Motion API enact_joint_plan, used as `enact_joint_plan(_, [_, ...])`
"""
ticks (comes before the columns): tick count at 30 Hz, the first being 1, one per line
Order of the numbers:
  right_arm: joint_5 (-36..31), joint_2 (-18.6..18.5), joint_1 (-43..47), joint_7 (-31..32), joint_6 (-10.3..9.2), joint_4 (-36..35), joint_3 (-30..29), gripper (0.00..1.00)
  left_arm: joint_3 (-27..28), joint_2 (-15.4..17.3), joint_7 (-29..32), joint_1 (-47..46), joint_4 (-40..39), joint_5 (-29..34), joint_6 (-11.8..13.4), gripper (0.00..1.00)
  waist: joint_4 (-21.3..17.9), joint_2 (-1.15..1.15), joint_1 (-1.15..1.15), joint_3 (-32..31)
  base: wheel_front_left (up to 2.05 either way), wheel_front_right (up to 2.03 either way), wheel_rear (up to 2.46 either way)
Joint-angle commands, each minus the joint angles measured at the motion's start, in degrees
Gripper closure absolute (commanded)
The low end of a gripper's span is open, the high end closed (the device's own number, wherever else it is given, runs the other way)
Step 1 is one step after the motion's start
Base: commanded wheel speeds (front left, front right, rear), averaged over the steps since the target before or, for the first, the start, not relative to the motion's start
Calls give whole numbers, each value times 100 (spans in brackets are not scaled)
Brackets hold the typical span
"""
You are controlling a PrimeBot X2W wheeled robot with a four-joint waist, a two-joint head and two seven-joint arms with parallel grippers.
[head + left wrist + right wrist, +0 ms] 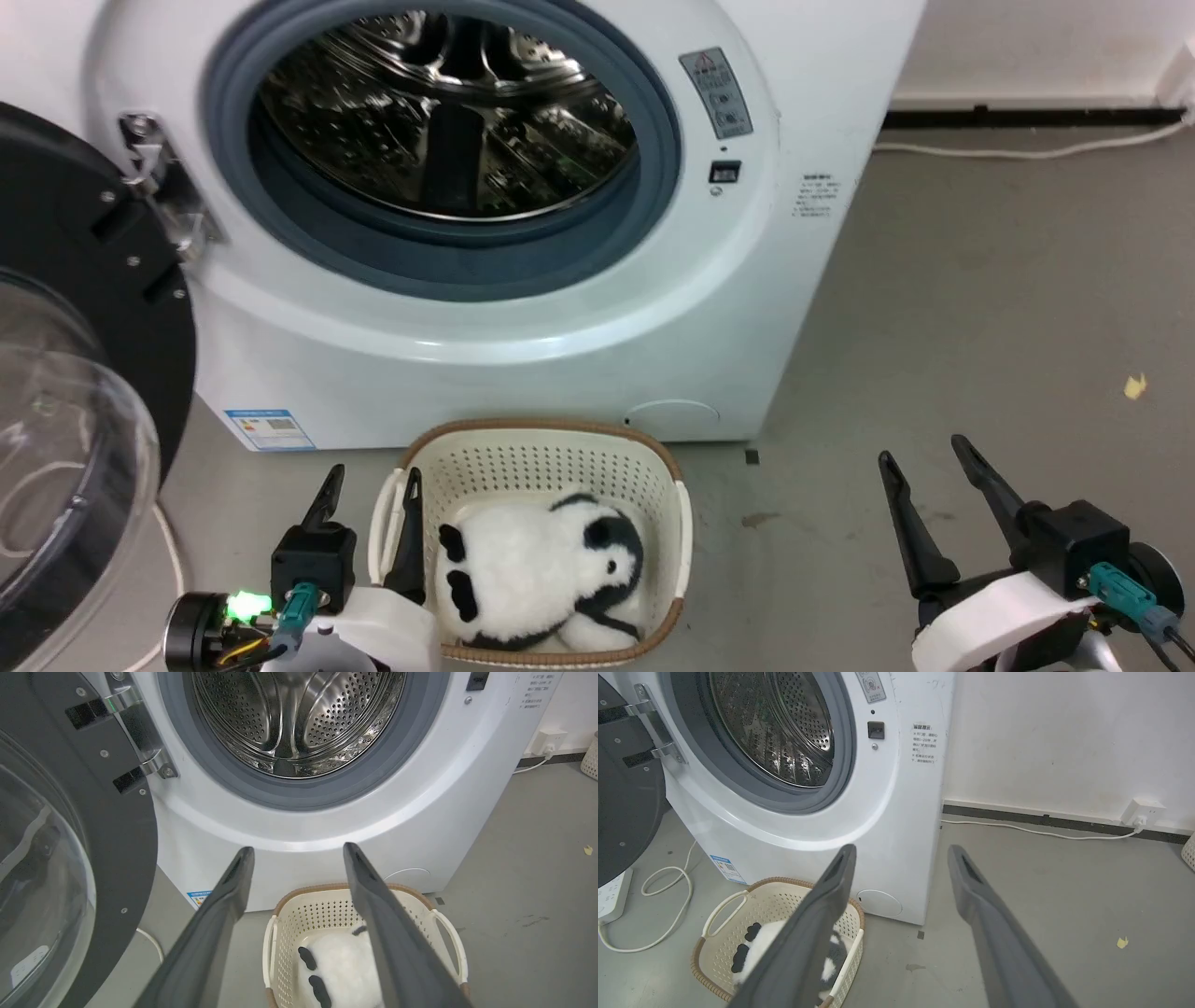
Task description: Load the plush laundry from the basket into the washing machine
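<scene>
The left end effector (373, 476) is held with its fingers apart, one finger seen against the left rim of the basket (546, 467) and the other just outside it. The right end effector (922, 450) is likewise spread, well apart to the right above the floor (980, 327). The plush laundry (532, 569) is seen lying inside the basket, which is set on the floor just before the washing machine (560, 355). Its door (84, 308) is swung open at the left and the drum (439, 112) is exposed.
</scene>
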Motion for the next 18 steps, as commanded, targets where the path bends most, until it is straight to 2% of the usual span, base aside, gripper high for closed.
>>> enact_joint_plan(1, [75,-1,-96,-66,-1,-20,3,0,-22,61,-61,-114,64,-11,32,0,-90,0,0,119,0,0,0])
enact_joint_plan(14, [301,-2,-262,-210,-2,-34,31,0,-116,236,-205,-462,439,0,45,0,-384,0,0,622,0,0,0])
enact_joint_plan(18, [399,-2,-365,-270,-2,4,81,0,-156,333,-242,-640,765,2,37,0,-537,0,0,794,0,0,0])
